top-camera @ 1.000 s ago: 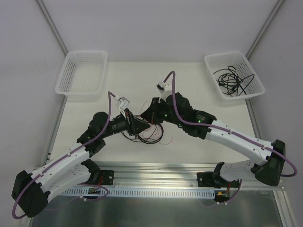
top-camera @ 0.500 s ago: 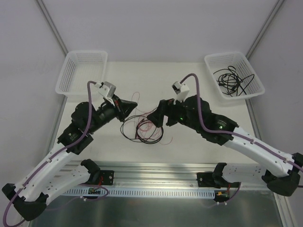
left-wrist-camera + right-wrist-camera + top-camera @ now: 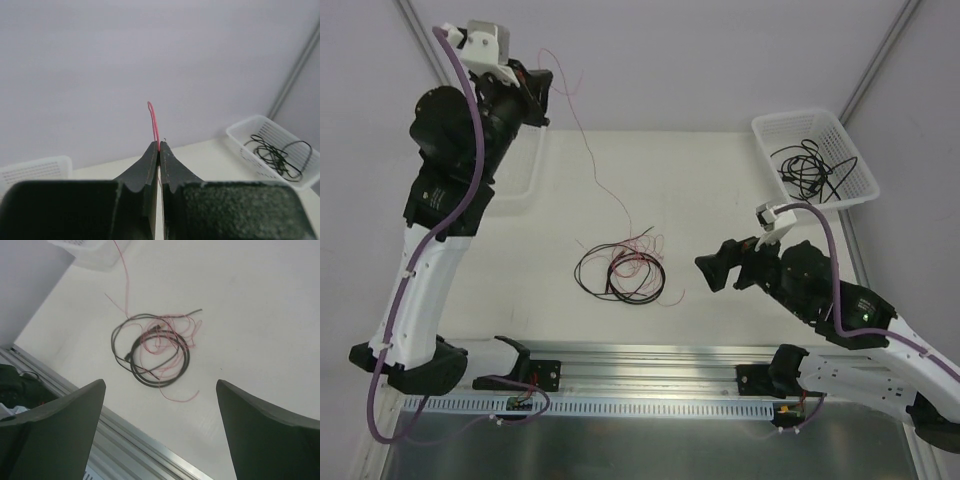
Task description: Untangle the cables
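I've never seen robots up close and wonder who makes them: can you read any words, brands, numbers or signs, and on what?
None can be read. The white plastic basket, the thin red wire pinched in the left gripper, and the coil of black and red cables show no lettering. The small circuit board by the left arm's base may carry print, but it is too small to tell.
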`<state>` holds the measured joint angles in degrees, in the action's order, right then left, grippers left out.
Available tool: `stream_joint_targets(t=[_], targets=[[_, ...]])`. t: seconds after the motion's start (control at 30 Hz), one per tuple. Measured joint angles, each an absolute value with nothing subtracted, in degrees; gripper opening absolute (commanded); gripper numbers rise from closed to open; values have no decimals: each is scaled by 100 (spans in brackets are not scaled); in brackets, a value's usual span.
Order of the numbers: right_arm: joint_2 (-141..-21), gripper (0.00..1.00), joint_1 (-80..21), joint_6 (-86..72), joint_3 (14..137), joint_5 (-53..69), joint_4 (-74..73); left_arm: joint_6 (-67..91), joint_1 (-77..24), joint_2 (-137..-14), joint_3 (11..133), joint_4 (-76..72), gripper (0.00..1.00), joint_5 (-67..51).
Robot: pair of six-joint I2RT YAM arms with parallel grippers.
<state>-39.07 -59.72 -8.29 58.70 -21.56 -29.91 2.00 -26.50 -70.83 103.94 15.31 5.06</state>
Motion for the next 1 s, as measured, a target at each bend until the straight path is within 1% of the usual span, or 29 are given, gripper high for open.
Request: stream_joint_targets(t=[0.2, 0.27, 0.37, 0.53, 0.63, 0.8, 1.0], targets=[[-3900, 98, -5972, -819, 5658, -2386, -3422, 8, -1638, -8394, 12361, 1789, 0, 445], [-3903, 99, -5972, -810, 5629, -2401, -3452, -10, -1291, -8724, 12818, 1837, 1, 360], [-3935, 99, -5972, -803, 5629, -2408, -3459, 80, -652, -9024, 13115, 1824, 0, 246], [-4154, 99, -5975, -803, 5625, -2353, -3459, 561, 622, -9349, 13115, 1774, 0, -91], [-4338, 99, -5972, -792, 5575, -2309, -3452, 843, 1114, -9529, 12975, 1592, 0, -290], [-4755, 99, -5972, -786, 5448, -2163, -3404, 980, 1391, -9806, 12285, 1256, 0, -427], [-4936, 99, -5972, -790, 5402, -2001, -3277, 867, 1435, -10665, 11209, 1144, 1, -392]])
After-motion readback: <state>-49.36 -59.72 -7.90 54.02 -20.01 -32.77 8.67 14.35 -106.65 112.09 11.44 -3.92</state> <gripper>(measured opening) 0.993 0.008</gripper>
